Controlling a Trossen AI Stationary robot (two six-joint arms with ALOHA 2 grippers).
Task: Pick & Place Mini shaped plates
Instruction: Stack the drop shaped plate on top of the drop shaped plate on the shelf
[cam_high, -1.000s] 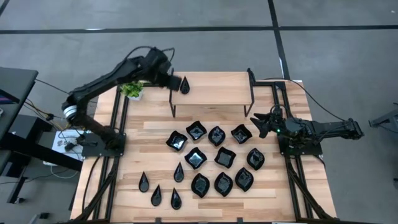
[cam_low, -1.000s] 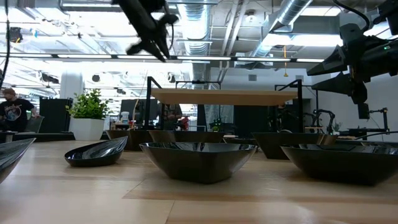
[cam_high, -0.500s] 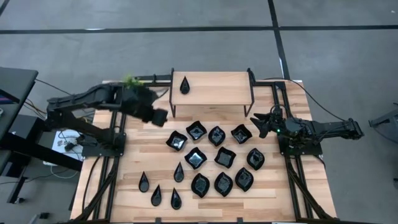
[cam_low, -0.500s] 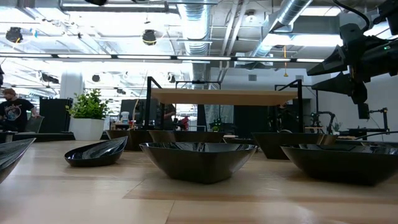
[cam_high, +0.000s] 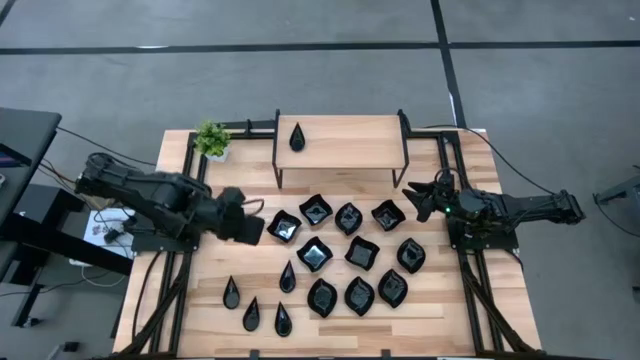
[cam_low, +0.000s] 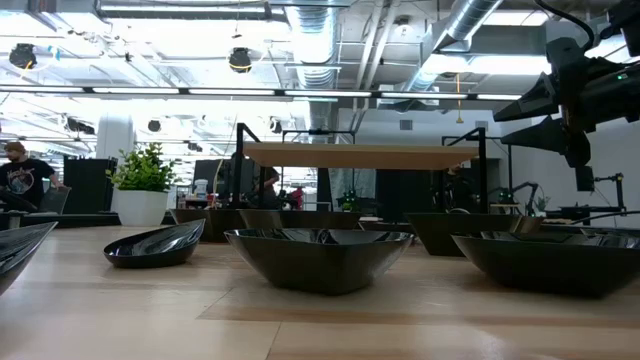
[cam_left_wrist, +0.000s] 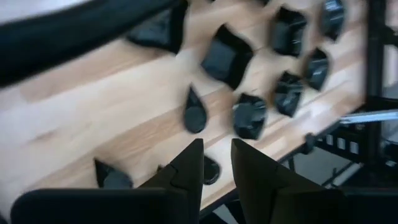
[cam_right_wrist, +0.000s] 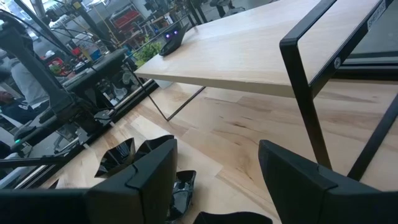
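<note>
High view: we find the left gripper (cam_high: 252, 228) well above the table (cam_high: 250, 205), just left of the leftmost wavy square plate (cam_high: 283, 227). One teardrop plate (cam_high: 297, 137) lies on the raised shelf (cam_high: 345, 142) at the far side. The remaining mini shaped plates (cam_high: 347, 255), squares and leaf ovals, are clustered at the table's centre, with four teardrops (cam_high: 258, 303) at the near left. A small green plant (cam_high: 212, 140) stands at the far left corner. The right gripper (cam_high: 415, 200) hangs at the right edge, fingers spread and holding nothing.

Low view: we see black plates (cam_low: 318, 257) in a row on the wood, the shelf (cam_low: 362, 154) behind them, the plant (cam_low: 145, 183) at left, and the right gripper (cam_low: 535, 108) high at right. A person (cam_low: 17, 176) sits far left in the room.

Left wrist view: the fingers (cam_left_wrist: 186, 177) stand close together with a narrow gap, empty, above the plates (cam_left_wrist: 227, 57).

Right wrist view: the spread fingers (cam_right_wrist: 144, 177) face the shelf (cam_right_wrist: 249, 53), where the teardrop (cam_right_wrist: 171, 39) rests.
</note>
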